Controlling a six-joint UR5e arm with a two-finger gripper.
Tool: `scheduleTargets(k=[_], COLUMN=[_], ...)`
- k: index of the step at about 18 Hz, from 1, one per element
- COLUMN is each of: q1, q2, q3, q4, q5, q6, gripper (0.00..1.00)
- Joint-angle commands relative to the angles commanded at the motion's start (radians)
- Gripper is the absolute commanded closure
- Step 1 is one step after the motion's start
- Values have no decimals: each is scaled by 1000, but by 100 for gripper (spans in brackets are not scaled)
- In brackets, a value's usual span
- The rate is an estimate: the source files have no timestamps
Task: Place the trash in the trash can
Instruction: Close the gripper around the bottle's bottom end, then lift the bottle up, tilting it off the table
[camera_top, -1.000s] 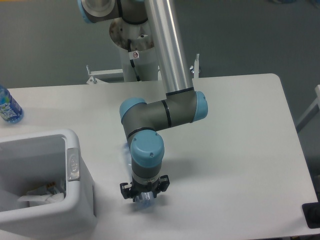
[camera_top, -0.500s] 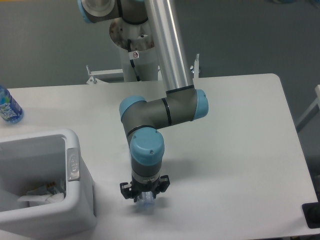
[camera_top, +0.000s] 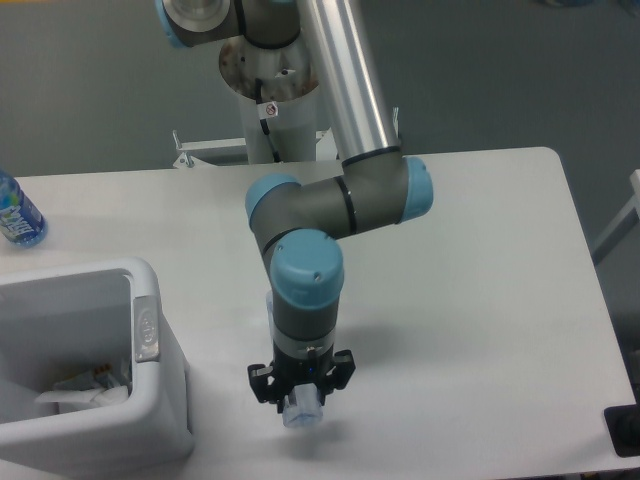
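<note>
My gripper (camera_top: 301, 398) points down over the front middle of the table, shut on the trash, a clear plastic bottle. Its blue-capped end (camera_top: 300, 414) pokes out between the black fingers, and the wrist hides most of the rest of its body. The trash can (camera_top: 146, 328), a white bin with a grey oval mark on its rim, stands at the front left, well to the left of the gripper. A pale, crumpled packet-like piece (camera_top: 88, 392) lies inside it at the bottom.
A bluer bottle with a blue-green label (camera_top: 16, 214) lies at the table's far left edge behind the bin. The arm's base post (camera_top: 268, 110) stands at the back edge. A dark object (camera_top: 625, 430) sits at the front right corner.
The wrist has risen toward the camera and drifted slightly right and forward. The bottle's capped end has come along between the fingers, and only a sliver of its clear body still shows left of the wrist.
</note>
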Motion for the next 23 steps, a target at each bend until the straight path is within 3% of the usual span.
scheduleTargets(k=[15,23], q1=[71,121], q2=[89,117], q3=[72,184], q4=[11,14], q5=[-170,-296], q6=[2,-8], gripper=[37,42])
